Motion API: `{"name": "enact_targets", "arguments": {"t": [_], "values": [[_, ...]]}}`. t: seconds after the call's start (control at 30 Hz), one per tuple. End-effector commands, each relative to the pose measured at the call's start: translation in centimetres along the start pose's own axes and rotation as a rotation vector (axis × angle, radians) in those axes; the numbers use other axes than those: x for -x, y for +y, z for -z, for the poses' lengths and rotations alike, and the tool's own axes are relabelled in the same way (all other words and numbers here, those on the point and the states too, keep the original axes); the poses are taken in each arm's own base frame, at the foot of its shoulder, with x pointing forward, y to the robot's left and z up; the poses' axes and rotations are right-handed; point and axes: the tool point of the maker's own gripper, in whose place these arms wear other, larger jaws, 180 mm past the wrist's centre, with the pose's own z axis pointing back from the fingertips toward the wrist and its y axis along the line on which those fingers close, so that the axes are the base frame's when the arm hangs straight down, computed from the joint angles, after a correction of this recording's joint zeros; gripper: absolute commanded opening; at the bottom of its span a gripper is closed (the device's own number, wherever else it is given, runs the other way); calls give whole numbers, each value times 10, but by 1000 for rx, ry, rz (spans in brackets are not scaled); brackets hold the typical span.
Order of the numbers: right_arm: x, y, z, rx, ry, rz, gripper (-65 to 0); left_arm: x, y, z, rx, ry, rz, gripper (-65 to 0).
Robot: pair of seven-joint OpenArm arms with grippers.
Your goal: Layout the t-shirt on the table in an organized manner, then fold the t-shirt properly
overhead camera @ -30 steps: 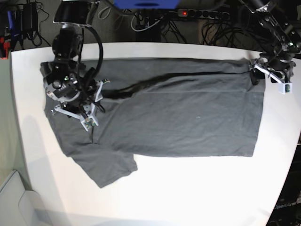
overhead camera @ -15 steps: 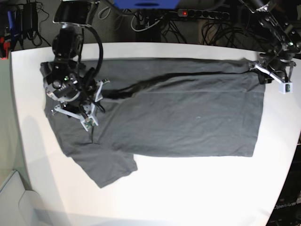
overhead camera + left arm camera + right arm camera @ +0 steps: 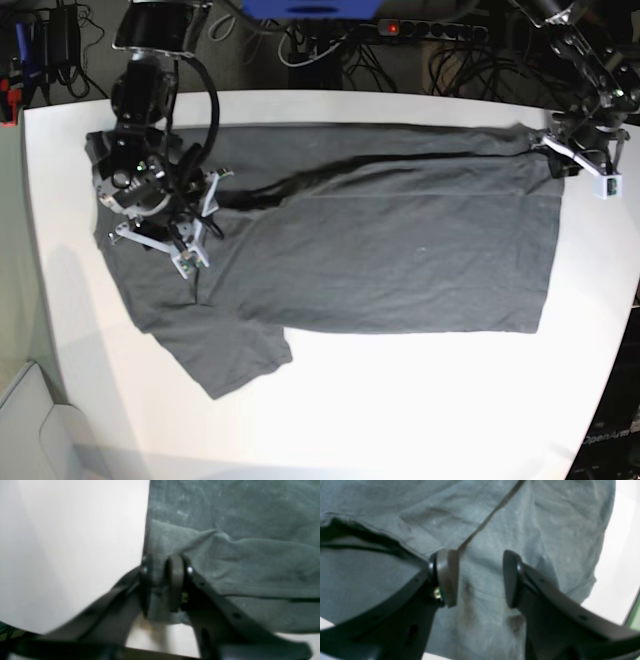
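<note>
Lying flat on the white counter [image 3: 420, 400], the dark grey t-shirt [image 3: 380, 250] spreads widthwise, collar end left, hem right. At the far right hem corner, the left gripper [image 3: 160, 585] has its jaws clamped on a fold of cloth. Over the collar end, the right gripper [image 3: 480, 577] has its jaws apart, holding nothing.

Black arms [image 3: 140, 90], looped black cable [image 3: 212, 100], white-framed tool [image 3: 585, 160], rounded grey pads [image 3: 447, 577]

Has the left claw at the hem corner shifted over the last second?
No. In the base view the left claw has stayed in place and now pinches the dark charcoal-grey cotton t-shirt's corner.
</note>
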Motion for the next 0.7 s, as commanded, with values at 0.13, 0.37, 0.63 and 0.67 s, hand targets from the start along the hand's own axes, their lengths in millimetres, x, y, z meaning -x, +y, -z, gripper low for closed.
{"name": "enact_targets", "arguments": {"t": [0.13,0.37,0.63,0.67], "values": [[-13,-5,-4,14,-46,1,-352,-15,6,-5,-12,-47,12,-271],[-13,-5,-4,14,-46,1,-352,-15,3,-2,-4,-48,8,-243],[-13,-5,-4,14,-46,1,-352,-16,2,-1,-1,-51,7,-291],[-13,-5,-4,14,-46,1,-352,-16,2,-1,-1,-51,7,-308]]}}
